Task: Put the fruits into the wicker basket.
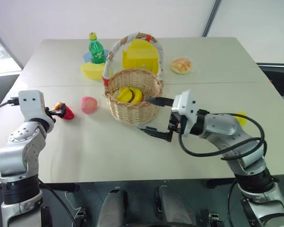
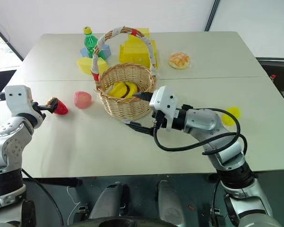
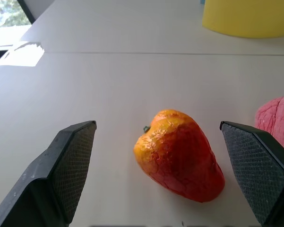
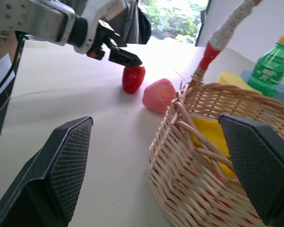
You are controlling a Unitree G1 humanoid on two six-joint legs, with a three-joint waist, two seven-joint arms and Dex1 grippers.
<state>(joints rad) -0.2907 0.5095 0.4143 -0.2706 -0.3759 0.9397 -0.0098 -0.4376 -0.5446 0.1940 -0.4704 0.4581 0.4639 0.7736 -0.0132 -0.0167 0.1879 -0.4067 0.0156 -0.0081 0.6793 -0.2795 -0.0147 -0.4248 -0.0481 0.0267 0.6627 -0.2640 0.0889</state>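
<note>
A glossy red pointed fruit lies on the table between the fingers of my open left gripper, which do not touch it. The pink peach rests just beside it, toward the wicker basket. Yellow bananas lie inside the basket. My right gripper stands open and empty at the basket's near right side, pointing left, with one finger near the rim. In the right wrist view the basket wall is close between its fingers. A yellow lemon lies on the table behind my right forearm.
Behind the basket stand a green bottle, a yellow wedge block and a yellow boxy toy. A round bun lies at the back right. The basket's tall handle arches over the bananas.
</note>
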